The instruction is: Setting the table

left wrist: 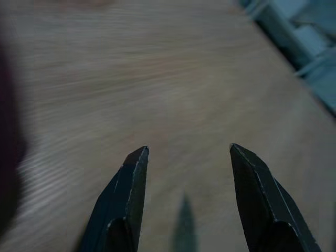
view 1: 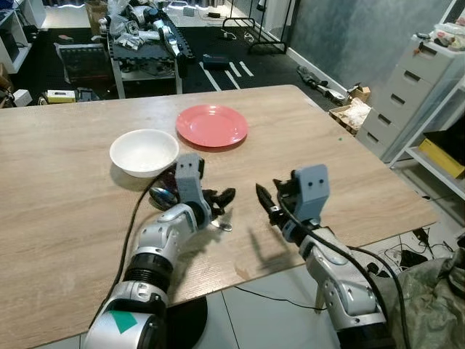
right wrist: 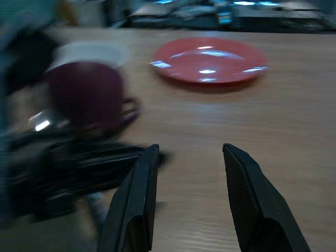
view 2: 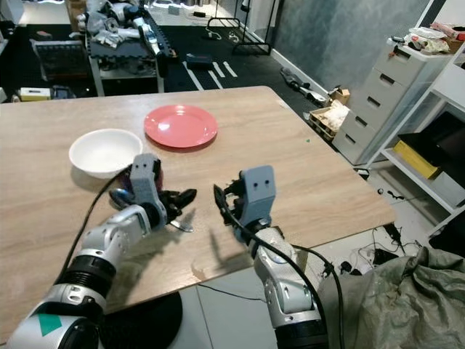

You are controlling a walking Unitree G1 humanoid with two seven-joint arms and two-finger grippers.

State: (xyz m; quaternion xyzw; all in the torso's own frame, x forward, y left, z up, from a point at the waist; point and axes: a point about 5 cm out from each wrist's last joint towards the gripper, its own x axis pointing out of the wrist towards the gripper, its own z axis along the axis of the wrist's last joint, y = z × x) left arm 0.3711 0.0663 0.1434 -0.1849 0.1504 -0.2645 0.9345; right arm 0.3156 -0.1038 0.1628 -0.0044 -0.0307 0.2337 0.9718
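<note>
Both end effectors hover low over our wooden desk [view 1: 65, 218], near its front edge; our left end effector [view 1: 220, 198] has its fingers spread and grasps nothing, and our right end effector [view 1: 267, 202] is likewise released; a metal spoon [view 1: 221, 225] lies just under the left one; a white bowl [view 1: 144, 151] sits beside a red plate [view 1: 211, 125]; what seems a dark maroon mug [right wrist: 88, 100] stands by the bowl; grey drawers [view 1: 410, 91] line the cluttered room's right wall.
</note>
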